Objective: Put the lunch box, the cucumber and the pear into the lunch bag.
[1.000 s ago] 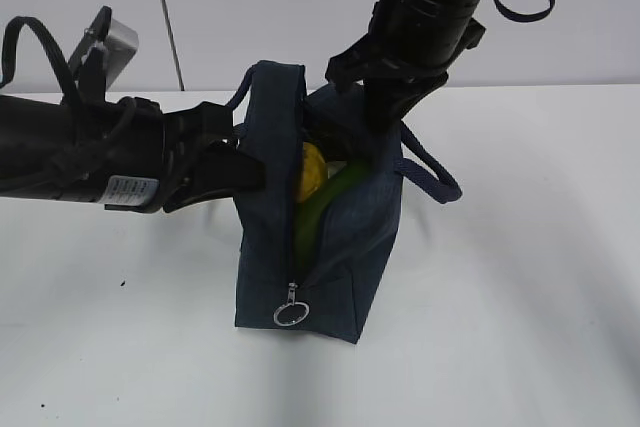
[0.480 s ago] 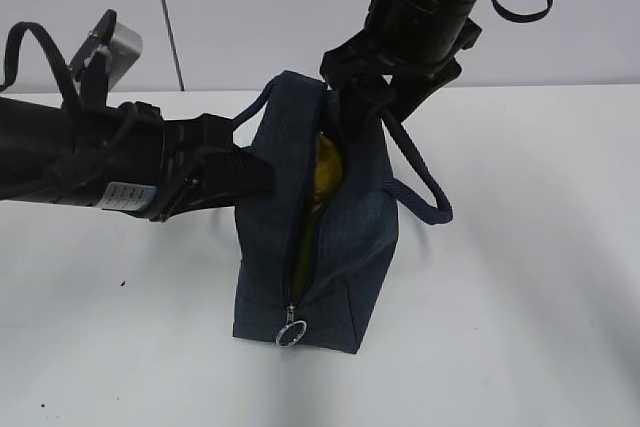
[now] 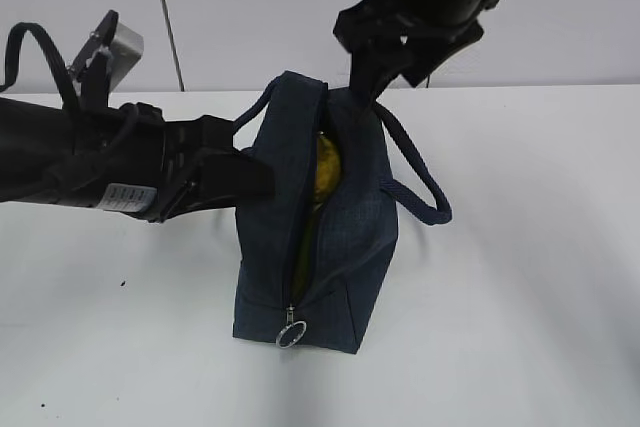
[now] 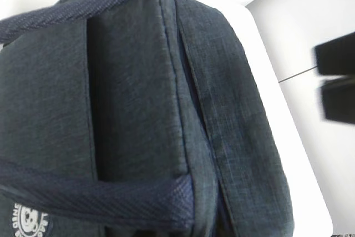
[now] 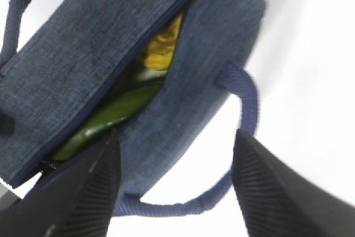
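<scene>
The navy lunch bag (image 3: 325,237) stands upright on the white counter (image 3: 520,277), its zipped end toward me with the metal ring pull (image 3: 291,333) hanging low on that end. Along the top the zipper gapes, and through the slit I can see the yellow pear (image 3: 326,169) sitting inside, with the dark-green cucumber (image 5: 105,119) lying just below it in the same opening. The lunch box I cannot make out from here.

The left gripper (image 3: 245,175) reaches in from the side and sits beside the bag's left wall; its tips do not show clearly, so I cannot tell whether it pinches anything. The right gripper (image 5: 175,181) hangs above the bag's far end with its jaws spread wide and nothing between them, clear of the fabric. One rope handle (image 3: 420,182) loops out to the right.
</scene>
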Robot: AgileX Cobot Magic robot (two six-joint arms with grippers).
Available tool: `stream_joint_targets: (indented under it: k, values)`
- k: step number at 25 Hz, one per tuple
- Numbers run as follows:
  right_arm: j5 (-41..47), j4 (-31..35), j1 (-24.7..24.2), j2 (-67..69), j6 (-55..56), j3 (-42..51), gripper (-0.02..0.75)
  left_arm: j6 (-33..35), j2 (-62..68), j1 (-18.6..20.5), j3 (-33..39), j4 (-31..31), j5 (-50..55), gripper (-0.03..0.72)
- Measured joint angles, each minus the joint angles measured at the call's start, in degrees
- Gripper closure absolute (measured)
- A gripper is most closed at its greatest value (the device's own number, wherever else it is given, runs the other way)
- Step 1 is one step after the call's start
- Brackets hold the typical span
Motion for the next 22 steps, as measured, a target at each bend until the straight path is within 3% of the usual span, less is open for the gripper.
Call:
stream_joint_targets:
  k: [5, 11, 15, 22]
  values:
    - [0.0, -6.59, 0.0, -7.03, 2.99, 0.29, 0.247, 0.0, 0.0, 0.0, 0.0, 0.06, 0.68, 0.526]
    - [0.32, -7.33, 0.0, -16.88, 4.7, 5.22, 0.248, 0.0, 0.0, 0.0, 0.0, 0.37, 1.22, 0.608]
    - [0.32, -7.33, 0.0, -23.12, 5.05, 14.04, 0.248, 0.0, 0.0, 0.0, 0.0, 0.41, 1.36, 0.693]
    - [-6.61, -5.52, 0.0, -31.51, 6.11, 33.65, 0.26, 0.0, 0.0, 0.0, 0.0, 0.67, 2.45, 0.701]
